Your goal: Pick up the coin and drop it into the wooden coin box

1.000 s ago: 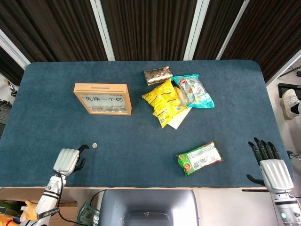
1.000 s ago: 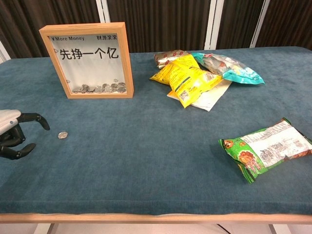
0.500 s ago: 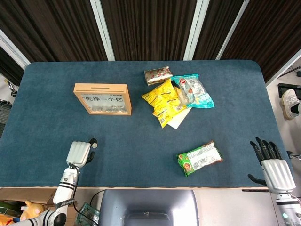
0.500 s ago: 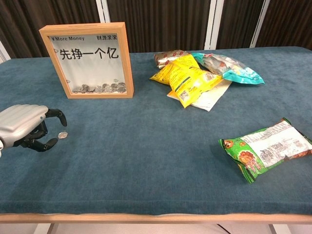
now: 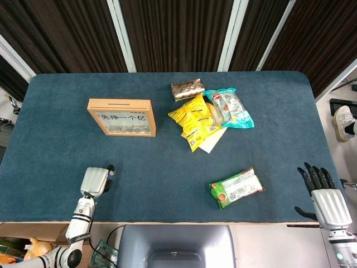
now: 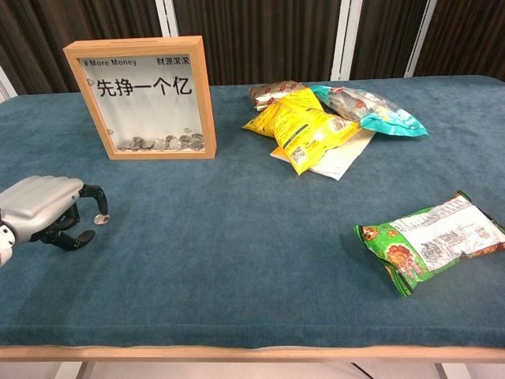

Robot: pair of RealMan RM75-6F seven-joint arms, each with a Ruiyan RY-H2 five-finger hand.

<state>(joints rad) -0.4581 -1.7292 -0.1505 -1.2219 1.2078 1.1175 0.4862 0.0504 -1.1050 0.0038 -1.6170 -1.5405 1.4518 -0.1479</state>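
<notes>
Now closed in over coin (image 6: 99, 219), left hand (image 6: 46, 207) curled, grasp unclear; risks nudging it flat across cloth.

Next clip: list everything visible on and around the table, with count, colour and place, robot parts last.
Table: one, dark blue cloth top, fills both views.
Wooden coin box: one, light wood frame with clear front, standing far left, coins heaped inside.
Coin: one, silver, on the cloth at the left hand's fingertips.
Snack bags: a pile, yellow, teal and brown, far centre, on a white sheet.
Green snack bag: one, lying flat, near right.
Left hand: grey with black fingers, curled over the coin at the near left.
Right hand: same colours, fingers spread, at the near right edge, holding nothing.
</notes>
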